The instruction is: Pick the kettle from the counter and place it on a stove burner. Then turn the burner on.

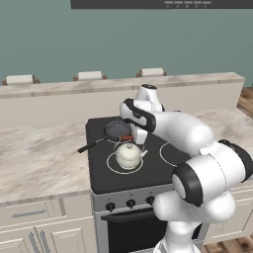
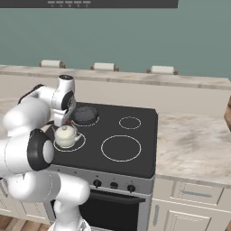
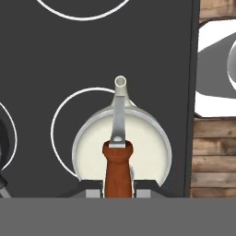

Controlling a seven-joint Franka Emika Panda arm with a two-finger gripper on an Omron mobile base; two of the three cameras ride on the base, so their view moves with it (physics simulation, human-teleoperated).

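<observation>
The cream-white kettle (image 1: 129, 155) (image 2: 66, 135) (image 3: 147, 147) is over the front-left stove burner (image 1: 111, 167) (image 2: 77, 146) (image 3: 60, 110), a thin white ring on the black glass. From above, the kettle overlaps the ring's lower right part. Its spout points away from the hand. My gripper (image 1: 129, 140) (image 2: 67, 122) (image 3: 118, 186) is directly above the kettle, shut on the reddish-brown bar of its handle. Whether the kettle's base rests on the glass I cannot tell. The beige marble counter (image 1: 39, 158) (image 2: 194, 144) flanks the stove on both sides.
A black long-handled frying pan (image 1: 117, 128) (image 2: 85, 114) lies on the back burner just behind the kettle. A bigger ring (image 2: 121, 148) and a small ring (image 2: 130, 122) mark the cooktop's other side. Several knobs (image 1: 130, 203) (image 2: 113, 185) line the stove front.
</observation>
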